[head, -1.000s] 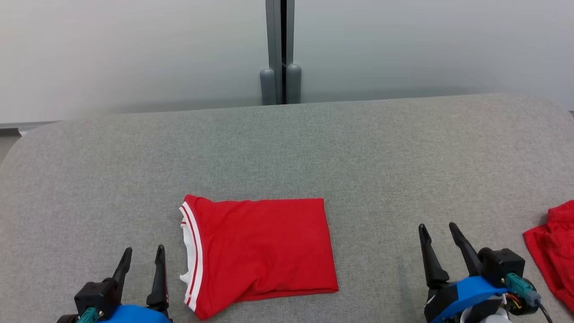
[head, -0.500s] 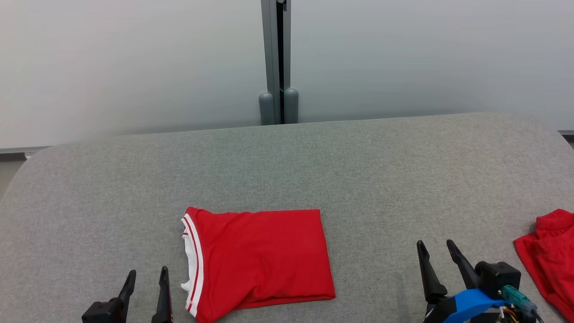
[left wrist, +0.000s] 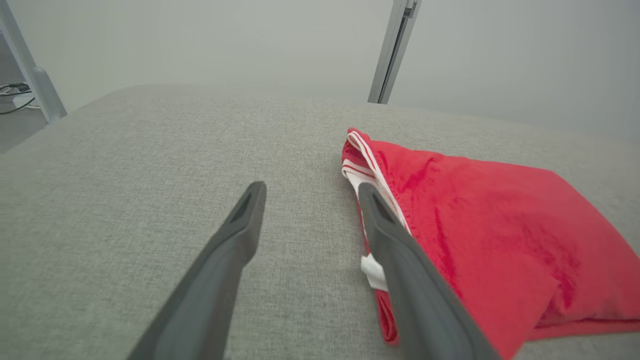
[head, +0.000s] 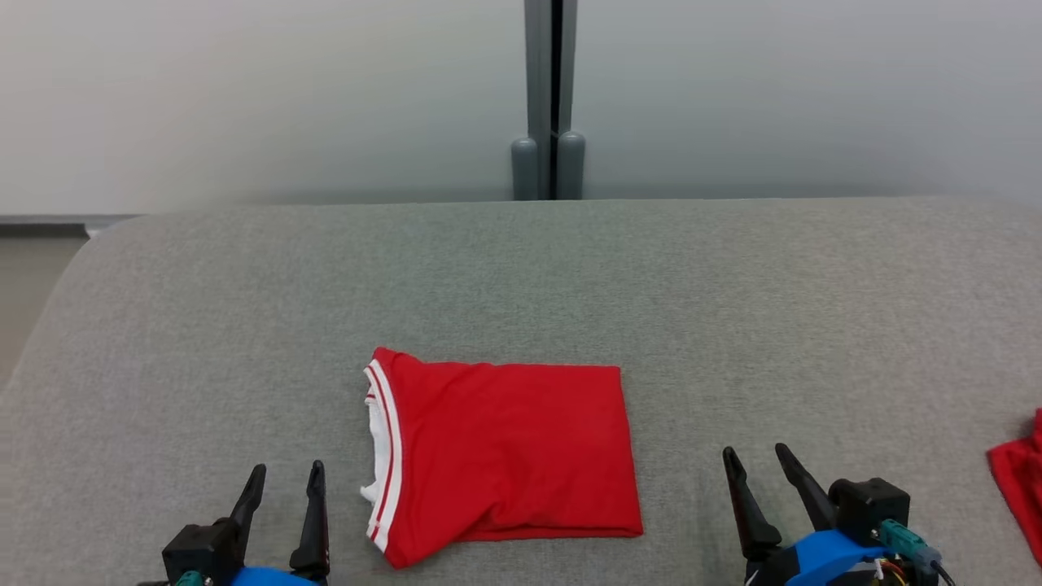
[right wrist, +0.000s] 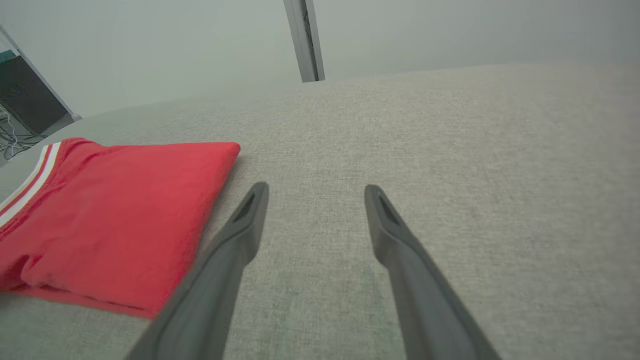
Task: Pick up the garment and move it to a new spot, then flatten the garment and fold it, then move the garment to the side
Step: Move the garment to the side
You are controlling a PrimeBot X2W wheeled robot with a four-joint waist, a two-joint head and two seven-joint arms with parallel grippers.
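Red garment (head: 509, 460) lies folded on the surface (head: 521, 277); we judge only moving it aside remains. Our left gripper (head: 287, 468) and right gripper (head: 755, 450) keep jaws open, empty.

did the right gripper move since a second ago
Yes. The right gripper has shifted to the robot's left, toward the folded red shirt; the gap between them has narrowed.

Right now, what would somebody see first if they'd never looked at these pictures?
The bright red folded garment jumps out, lying flat in the near middle of the grey padded surface, its white-striped edge turned left. Next come the left gripper beside that edge and the right gripper on the other side, both open and empty. A second red cloth peeks in at the far right.
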